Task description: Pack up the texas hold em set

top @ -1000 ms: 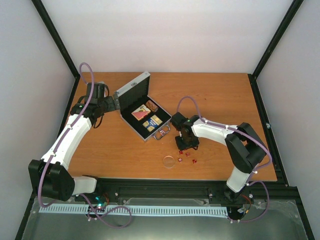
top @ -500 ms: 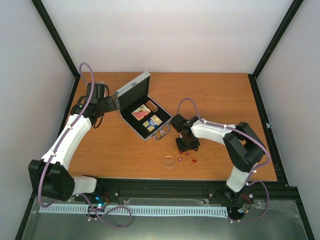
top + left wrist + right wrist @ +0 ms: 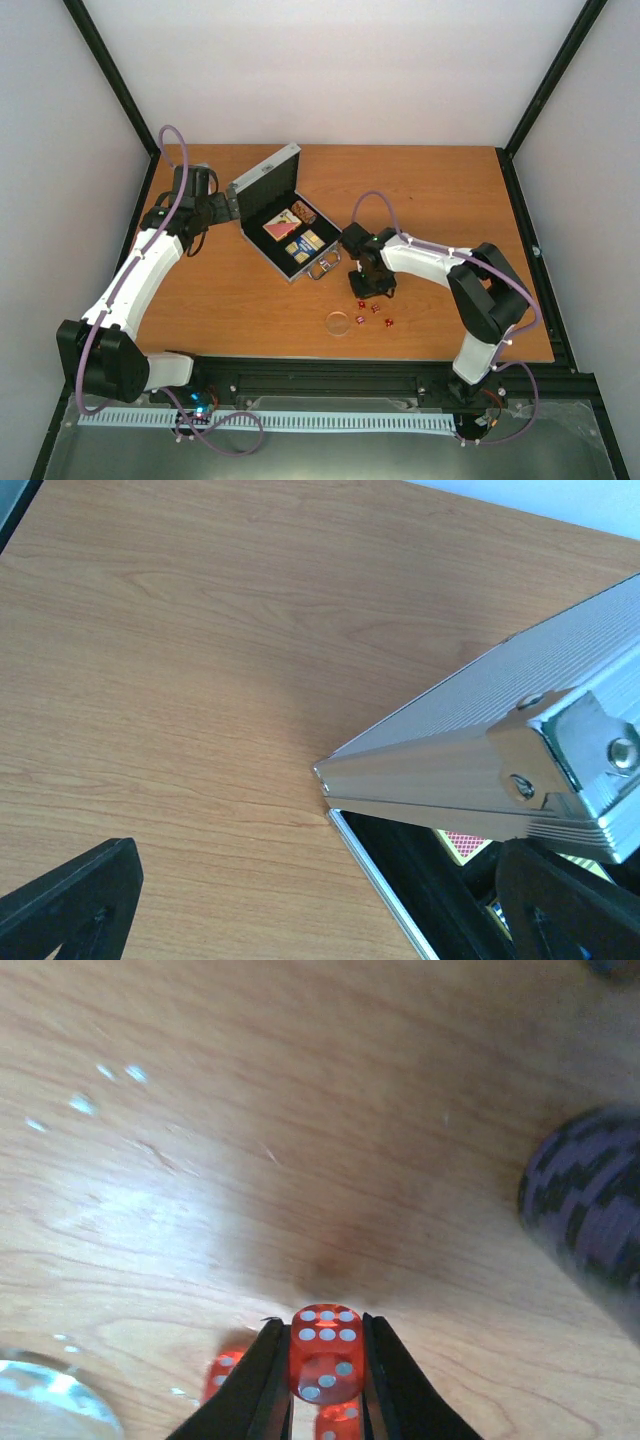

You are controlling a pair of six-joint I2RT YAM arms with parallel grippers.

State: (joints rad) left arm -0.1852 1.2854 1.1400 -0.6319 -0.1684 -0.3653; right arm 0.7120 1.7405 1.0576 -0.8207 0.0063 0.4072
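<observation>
R claw (image 3: pixel 325 1335): pinching red die (image 3: pixel 325 1355) over table (image 3: pixel 240 300), other dice (image 3: pixel 377 310) & clear disc (image 3: pixel 339 322) just beside. L claw (image 3: pixel 222 207): spread, at raised lid of open silver case (image 3: pixel 262 180); card decks (image 3: pixel 283 228) inside.

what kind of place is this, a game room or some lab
Probably a robot lab test cell, not a game room: left arm and right arm bolted to a black rail at the edge of a wooden table, boxed in by plain white panels on a black frame.
</observation>
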